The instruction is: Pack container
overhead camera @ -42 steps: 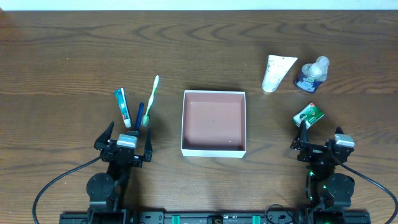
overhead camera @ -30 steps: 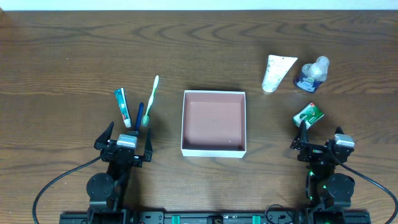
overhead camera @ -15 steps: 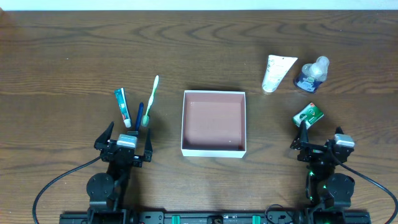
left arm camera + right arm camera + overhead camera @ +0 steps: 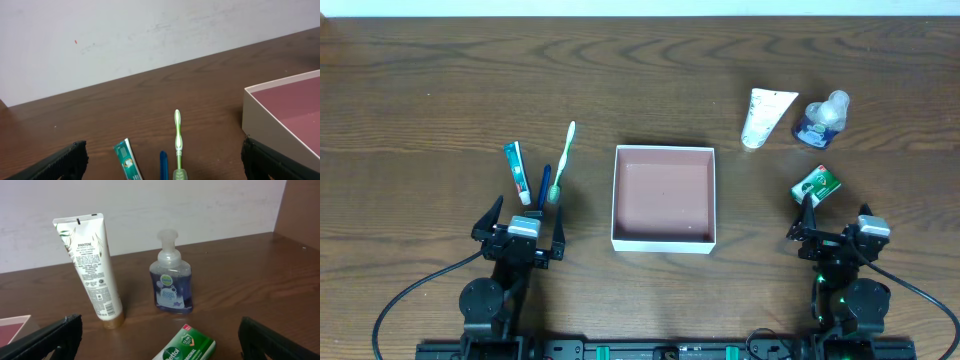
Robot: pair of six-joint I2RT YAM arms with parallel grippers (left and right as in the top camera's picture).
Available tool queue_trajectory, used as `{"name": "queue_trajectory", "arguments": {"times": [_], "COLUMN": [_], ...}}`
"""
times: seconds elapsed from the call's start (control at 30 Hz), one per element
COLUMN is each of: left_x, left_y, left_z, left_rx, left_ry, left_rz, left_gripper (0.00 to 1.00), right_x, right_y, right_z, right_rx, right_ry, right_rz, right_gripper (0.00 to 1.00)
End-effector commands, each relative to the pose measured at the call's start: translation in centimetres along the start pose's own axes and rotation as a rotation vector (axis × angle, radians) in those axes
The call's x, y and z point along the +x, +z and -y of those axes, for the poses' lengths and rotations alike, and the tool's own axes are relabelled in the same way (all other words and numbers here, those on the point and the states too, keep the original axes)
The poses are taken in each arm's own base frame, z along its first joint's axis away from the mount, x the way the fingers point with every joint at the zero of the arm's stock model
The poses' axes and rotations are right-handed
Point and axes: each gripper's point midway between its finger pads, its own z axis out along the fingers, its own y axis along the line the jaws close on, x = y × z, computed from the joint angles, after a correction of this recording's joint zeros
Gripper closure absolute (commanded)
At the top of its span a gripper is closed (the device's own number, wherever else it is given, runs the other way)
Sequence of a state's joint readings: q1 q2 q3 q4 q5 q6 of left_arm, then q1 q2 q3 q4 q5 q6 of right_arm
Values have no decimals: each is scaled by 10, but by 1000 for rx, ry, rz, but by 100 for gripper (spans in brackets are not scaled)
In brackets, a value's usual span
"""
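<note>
The container (image 4: pixel 663 237), a shallow square box with white walls and a pink-brown floor, sits empty at the table's middle; its corner shows in the left wrist view (image 4: pixel 272 117). Left of it lie a toothpaste tube (image 4: pixel 516 171), a blue item (image 4: pixel 543 184) and a green toothbrush (image 4: pixel 560 160). At the right lie a white tube (image 4: pixel 761 117), a blue soap bottle (image 4: pixel 820 120) and a green soap box (image 4: pixel 816 184). My left gripper (image 4: pixel 523 231) is open and empty, high above the table. My right gripper (image 4: pixel 836 232) is open and empty, high above the table.
The wooden table runs to a pale wall at the far side. Black cables trail from both grippers at the near edge.
</note>
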State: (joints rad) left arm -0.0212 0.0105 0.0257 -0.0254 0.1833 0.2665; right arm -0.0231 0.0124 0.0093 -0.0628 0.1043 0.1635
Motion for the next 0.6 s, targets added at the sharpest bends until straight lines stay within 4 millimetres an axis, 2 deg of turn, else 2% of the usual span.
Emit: {"name": "queue_trajectory", "arguments": {"times": [0.0,0.47,0.57], "left_x": [16,16,16], "left_y": [1,1,1], "left_z": [2,2,2], "left_rx": [7,7,7], "left_ry": [0,0,0], "left_rz": [-42,-42,-42], "left_gripper": [2,2,2], "right_x": [2,1,-10], "right_y": [0,0,-1], "right_z": [-4,-4,-5], "right_rx": [-18,-18,-21], "right_ry": [-16,-15,-11], "right_rz": [-2,0,43], "right_gripper": [1,1,1]}}
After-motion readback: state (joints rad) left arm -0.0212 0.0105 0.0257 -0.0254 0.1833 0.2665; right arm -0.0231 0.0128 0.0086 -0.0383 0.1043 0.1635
